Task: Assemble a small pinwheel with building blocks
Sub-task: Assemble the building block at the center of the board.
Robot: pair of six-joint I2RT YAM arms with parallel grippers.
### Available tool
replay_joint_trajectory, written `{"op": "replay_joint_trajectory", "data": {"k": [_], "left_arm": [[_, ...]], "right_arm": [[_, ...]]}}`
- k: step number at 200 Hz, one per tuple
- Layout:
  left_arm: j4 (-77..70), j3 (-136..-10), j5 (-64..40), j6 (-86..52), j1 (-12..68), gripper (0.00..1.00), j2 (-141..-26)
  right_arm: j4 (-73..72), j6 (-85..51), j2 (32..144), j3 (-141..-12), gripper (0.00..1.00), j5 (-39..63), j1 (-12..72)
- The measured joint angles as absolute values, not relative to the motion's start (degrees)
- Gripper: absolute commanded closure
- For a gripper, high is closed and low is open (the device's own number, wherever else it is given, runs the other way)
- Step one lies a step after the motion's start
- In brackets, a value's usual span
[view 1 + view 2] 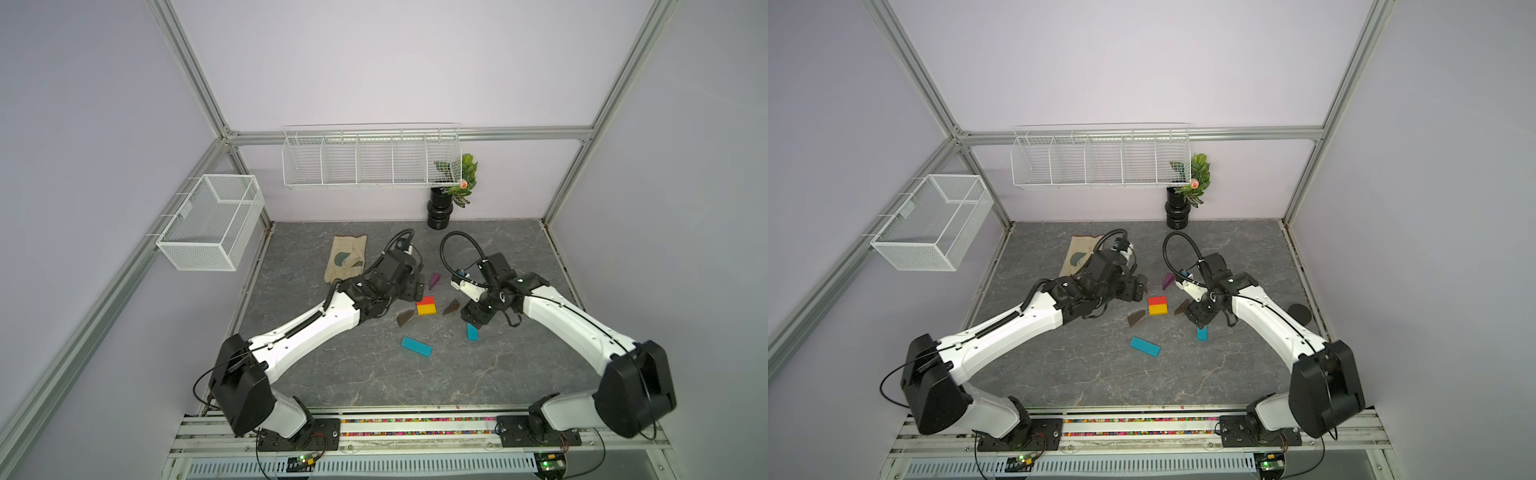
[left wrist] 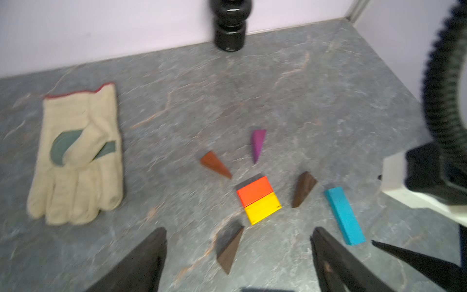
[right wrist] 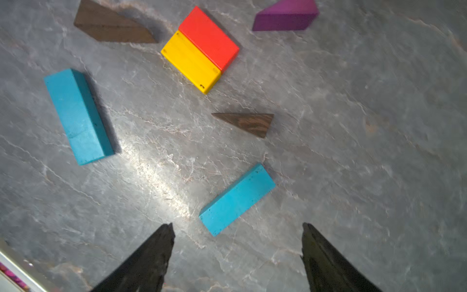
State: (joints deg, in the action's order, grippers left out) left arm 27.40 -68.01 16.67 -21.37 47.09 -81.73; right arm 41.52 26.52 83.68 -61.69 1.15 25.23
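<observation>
Clocking from the red-and-yellow square (image 1: 426, 305): the cream glove (image 1: 345, 257) lies at ten, behind my left gripper (image 2: 238, 228), which is spread wide and empty. A brown wedge (image 1: 405, 318) is at eight, a teal bar (image 1: 416, 347) at six and the purple wedge (image 1: 434, 280) at one. My right gripper (image 3: 238, 225), wide and empty at four, overlaps the second teal bar (image 1: 472, 331). The black vase (image 1: 439, 214) stands at twelve.

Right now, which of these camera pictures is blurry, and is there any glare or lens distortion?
Left wrist view: motion-blurred all over, cream work glove and purple wedge smeared. Right wrist view: mostly sharp, a bright glare streak on the grey table between the two teal bars. Both top views: evenly lit, no glare, wide-angle perspective splaying the aluminium frame posts outward.
</observation>
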Motion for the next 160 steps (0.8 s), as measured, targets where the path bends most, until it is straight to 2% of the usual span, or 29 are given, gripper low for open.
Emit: {"op": "replay_joint_trajectory", "data": {"k": [27, 69, 129, 160], "left_arm": [[27.7, -57.6, 19.7, -26.5, 41.9, 0.05, -71.4], [27.5, -48.2, 23.2, -31.5, 41.6, 0.03, -59.4], [27.8, -45.0, 25.2, -34.8, 41.6, 0.03, -55.7], [27.7, -45.0, 24.9, -35.4, 41.6, 0.02, -56.4]], "right_arm": [[39.7, 33.3, 88.4, -63.8, 0.19, 1.5, 25.4], [37.3, 39.4, 95.5, -66.7, 0.24, 1.8, 25.8], [34.5, 40.5, 102.1, -68.1, 0.29, 0.8, 26.4], [33.6, 39.9, 104.8, -70.0, 0.36, 0.1, 26.8]]}}
